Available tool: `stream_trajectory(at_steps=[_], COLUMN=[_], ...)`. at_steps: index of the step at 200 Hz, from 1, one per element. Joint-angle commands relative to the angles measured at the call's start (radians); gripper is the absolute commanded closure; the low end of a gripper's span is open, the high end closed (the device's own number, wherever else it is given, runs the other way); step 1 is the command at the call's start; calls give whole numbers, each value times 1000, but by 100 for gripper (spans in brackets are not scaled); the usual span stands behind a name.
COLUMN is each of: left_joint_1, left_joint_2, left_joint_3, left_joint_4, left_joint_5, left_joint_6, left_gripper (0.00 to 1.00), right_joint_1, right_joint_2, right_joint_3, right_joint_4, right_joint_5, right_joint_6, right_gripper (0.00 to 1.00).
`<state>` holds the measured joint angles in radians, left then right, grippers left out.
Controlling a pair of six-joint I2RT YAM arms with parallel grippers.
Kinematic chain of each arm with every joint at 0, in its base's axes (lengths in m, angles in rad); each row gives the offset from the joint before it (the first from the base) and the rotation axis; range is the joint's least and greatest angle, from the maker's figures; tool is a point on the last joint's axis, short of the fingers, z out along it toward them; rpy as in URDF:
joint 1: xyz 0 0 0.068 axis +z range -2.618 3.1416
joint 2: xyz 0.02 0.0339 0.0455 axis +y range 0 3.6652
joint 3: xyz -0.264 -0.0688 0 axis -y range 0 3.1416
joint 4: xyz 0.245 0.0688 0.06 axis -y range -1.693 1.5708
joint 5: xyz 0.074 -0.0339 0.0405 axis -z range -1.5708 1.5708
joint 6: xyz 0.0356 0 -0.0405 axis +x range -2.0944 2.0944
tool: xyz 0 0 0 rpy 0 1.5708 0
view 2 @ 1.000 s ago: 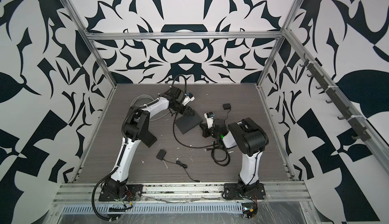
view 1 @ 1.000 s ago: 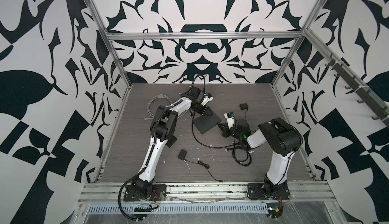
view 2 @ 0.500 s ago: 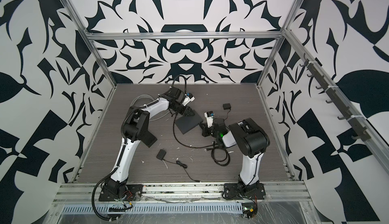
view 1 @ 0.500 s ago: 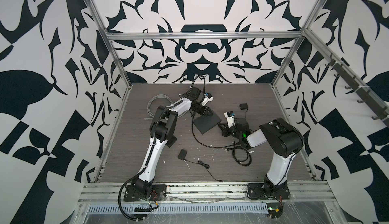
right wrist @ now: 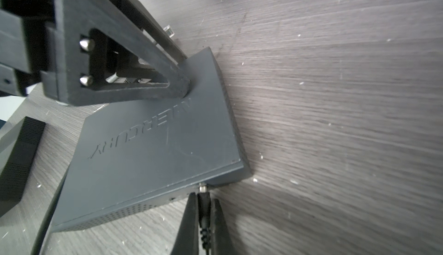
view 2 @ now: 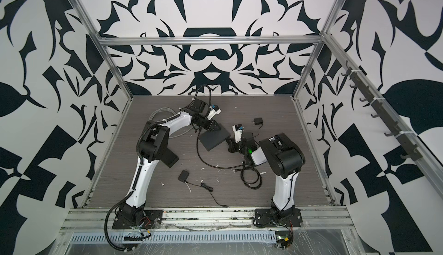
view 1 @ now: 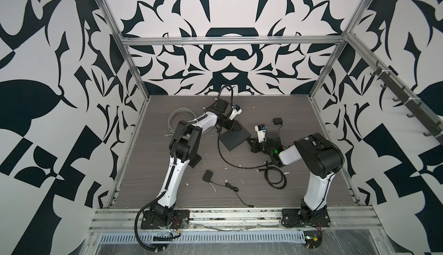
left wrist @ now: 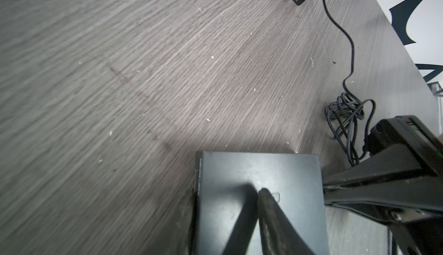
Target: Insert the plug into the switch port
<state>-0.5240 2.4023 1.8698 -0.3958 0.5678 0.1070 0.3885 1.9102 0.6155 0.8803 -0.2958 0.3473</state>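
High top views over whole table; both wrist cameras close on switch.

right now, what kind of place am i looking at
Probably a robot-manipulation test cell: an aluminium frame with black-and-white patterned wall panels boxes in a wood-grain tabletop, a left arm and right arm are bolted to its front rail, and a Mercury network switch lies between them.

White shells on black joints: left arm, right arm. A ribbed black cable leaves the left base; a green light marks the right wrist. Black triangular fingers with silver screws form the left claw.
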Motion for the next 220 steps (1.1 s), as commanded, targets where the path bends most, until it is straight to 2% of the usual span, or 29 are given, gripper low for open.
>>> stream_trajectory(at_steps=[1,47,70,99,123,126,140,180,220], left_joint_1=[-224,-136,-122,-119,-120,-119,-118,-108,-97], left_joint_2=[21,-42,-57,-52,-52,-53,-60,-81,-88], left_joint_3=[-96,-201,-221,-204,-195,-196,-195,-202,-197], left_joint_4=[-330,-81,-17,6,14,16,21,33,33], left_joint_5=[387,168,89,59,48,44,26,-15,-8], left_joint_6=[-54,-300,-359,-382,-396,-399,-406,-418,-416], left_gripper=[56,53,51,51,51,51,51,50,50], right_joint_1=[14,-56,-82,-92,-100,-100,-101,-112,-160], right_joint_2=[9,-53,-118,-198,-215,-214,-212,-259,-293], right_joint_3=[95,47,42,69,91,95,118,196,244], right_joint_4=[-22,-139,-247,-434,-488,-497,-534,-685,-749], right_joint_5=[84,24,8,1,-63,-66,-80,-81,-276], right_joint_6=[-5,-8,-39,-144,-166,-169,-175,-253,-297], right_gripper=[90,78,73,68,65,61,56,55,56])
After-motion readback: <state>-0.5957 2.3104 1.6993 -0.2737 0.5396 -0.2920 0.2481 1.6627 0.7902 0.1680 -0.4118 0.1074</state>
